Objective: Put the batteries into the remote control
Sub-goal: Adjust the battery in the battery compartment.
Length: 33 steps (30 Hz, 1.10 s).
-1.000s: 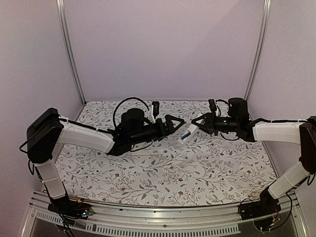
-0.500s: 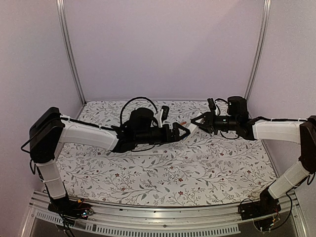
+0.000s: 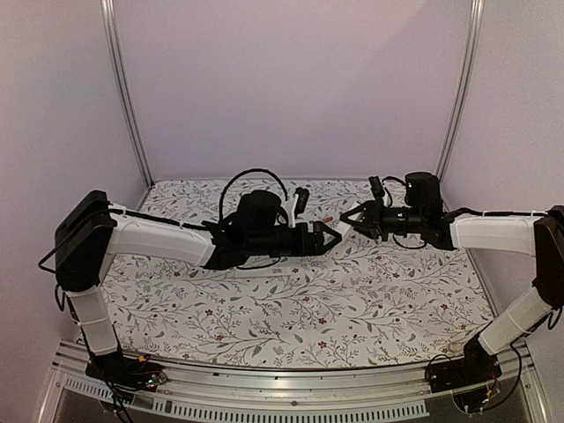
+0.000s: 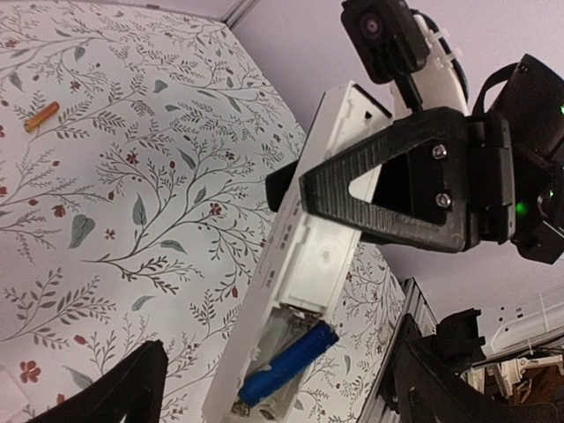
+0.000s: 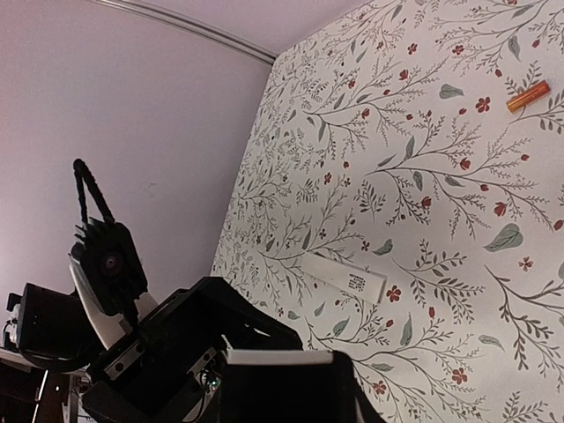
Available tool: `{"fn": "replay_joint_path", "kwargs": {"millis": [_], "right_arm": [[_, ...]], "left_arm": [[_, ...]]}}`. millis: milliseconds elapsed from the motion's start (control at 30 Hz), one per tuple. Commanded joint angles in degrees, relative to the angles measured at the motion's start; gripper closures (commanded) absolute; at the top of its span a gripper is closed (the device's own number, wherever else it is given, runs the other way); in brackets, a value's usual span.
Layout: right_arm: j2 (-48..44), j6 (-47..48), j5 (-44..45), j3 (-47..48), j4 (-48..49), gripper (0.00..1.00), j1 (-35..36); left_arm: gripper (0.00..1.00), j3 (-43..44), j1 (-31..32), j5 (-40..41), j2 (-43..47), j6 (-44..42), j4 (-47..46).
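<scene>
Up toward the back of the floral tablecloth (image 3: 352,308) we've got the right gripper (image 3: 354,216) clamped on the white remote control (image 4: 308,256), held tilted off the surface. We can see the blue battery (image 4: 289,363) sitting in the recess at its end, with the left gripper (image 3: 328,233) jaws wide apart either side. The orange battery (image 4: 41,115) lies on the cloth well apart, and so does a small white strip (image 5: 344,280). Plain lilac walls (image 3: 291,88), metal corner posts (image 3: 123,97).
</scene>
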State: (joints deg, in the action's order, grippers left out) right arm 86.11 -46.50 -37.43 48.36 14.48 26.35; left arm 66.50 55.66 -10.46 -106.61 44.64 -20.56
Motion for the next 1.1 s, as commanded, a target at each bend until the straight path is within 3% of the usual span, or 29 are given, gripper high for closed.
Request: {"fn": "replay_joint_path", "kwargs": {"millis": [0, 1067], "right_arm": [[0.77, 0.31, -1.49, 1.82, 0.46, 1.0, 0.46], [1.26, 0.11, -3.15, 2.28, 1.59, 1.0, 1.14]], "left_arm": [[0.12, 1.25, 0.68, 0.97, -1.37, -3.62, 2.26], [0.43, 2.46, 0.54, 2.24, -1.55, -8.69, 3.33]]}}
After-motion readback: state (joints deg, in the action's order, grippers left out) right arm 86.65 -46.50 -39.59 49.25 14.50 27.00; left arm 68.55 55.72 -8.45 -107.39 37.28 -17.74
